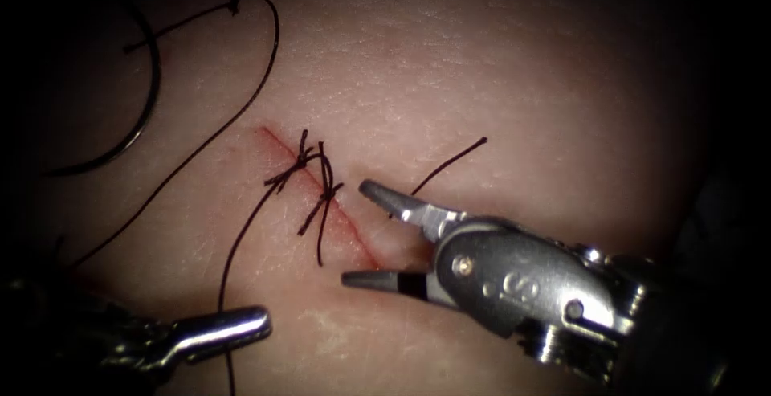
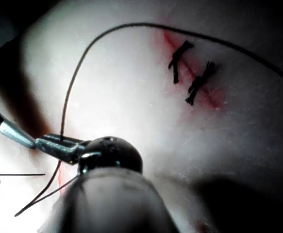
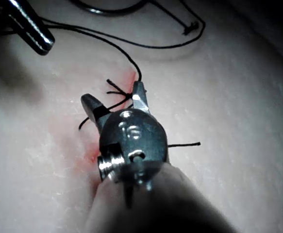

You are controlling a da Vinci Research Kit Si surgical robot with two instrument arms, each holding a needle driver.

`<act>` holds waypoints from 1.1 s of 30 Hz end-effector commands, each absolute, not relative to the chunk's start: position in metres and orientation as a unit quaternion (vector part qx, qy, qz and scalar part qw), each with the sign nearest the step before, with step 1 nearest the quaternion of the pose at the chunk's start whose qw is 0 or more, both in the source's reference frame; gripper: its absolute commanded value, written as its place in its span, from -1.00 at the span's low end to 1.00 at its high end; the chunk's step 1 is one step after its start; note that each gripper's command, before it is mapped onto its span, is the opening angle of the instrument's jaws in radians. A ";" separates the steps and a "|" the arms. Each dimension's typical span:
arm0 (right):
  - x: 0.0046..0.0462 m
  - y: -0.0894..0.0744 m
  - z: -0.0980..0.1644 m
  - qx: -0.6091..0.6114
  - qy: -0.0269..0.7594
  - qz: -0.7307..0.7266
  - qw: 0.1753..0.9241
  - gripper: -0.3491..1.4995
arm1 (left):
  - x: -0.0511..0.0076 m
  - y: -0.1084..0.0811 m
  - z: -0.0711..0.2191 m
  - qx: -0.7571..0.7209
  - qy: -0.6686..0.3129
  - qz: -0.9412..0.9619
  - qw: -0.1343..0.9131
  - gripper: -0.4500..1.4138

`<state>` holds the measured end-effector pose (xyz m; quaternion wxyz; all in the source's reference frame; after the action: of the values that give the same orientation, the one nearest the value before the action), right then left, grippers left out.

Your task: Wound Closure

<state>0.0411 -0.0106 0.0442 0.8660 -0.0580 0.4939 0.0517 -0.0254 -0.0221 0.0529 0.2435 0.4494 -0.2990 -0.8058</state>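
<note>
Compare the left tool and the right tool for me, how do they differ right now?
The right tool has its end effector jaws spread wide and holding nothing, straddling the near end of the cut. The left tool is shut on the thread, left of the cut. The right tool points toward the knots; the left sits below them. Neither holds the needle, which lies free on the tissue.

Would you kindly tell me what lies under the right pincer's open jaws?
The lower end of the cut in the tissue lies between them; its very end sits hidden beneath the right pincer.
</note>
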 end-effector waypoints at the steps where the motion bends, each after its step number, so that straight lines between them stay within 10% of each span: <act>1: 0.0435 -0.011 0.044 -0.076 0.504 0.023 0.860 0.85 | -0.0258 -0.023 0.054 0.450 -0.298 -0.806 0.244 -1.00; 22: 0.0514 -0.009 0.044 -0.051 0.540 -0.186 0.819 0.60 | -0.0251 -0.023 0.053 0.451 -0.278 -0.806 0.264 -1.00; 24: 0.0514 -0.010 0.044 -0.045 0.544 -0.194 0.815 0.16 | -0.0252 -0.023 0.053 0.450 -0.277 -0.807 0.265 -1.00; 25: 0.0512 -0.010 0.044 -0.030 0.539 -0.217 0.813 -1.00 | -0.0251 -0.023 0.053 0.451 -0.276 -0.806 0.265 -1.00; 33: 0.0472 -0.009 0.046 -0.044 0.525 -0.219 0.821 -1.00 | -0.0241 -0.023 0.053 0.455 -0.275 -0.803 0.268 -0.78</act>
<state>0.0467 -0.0093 0.0448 0.8217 -0.0445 0.5243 -0.2190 -0.0237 -0.0226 0.0523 0.2688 0.4544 -0.2753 -0.8035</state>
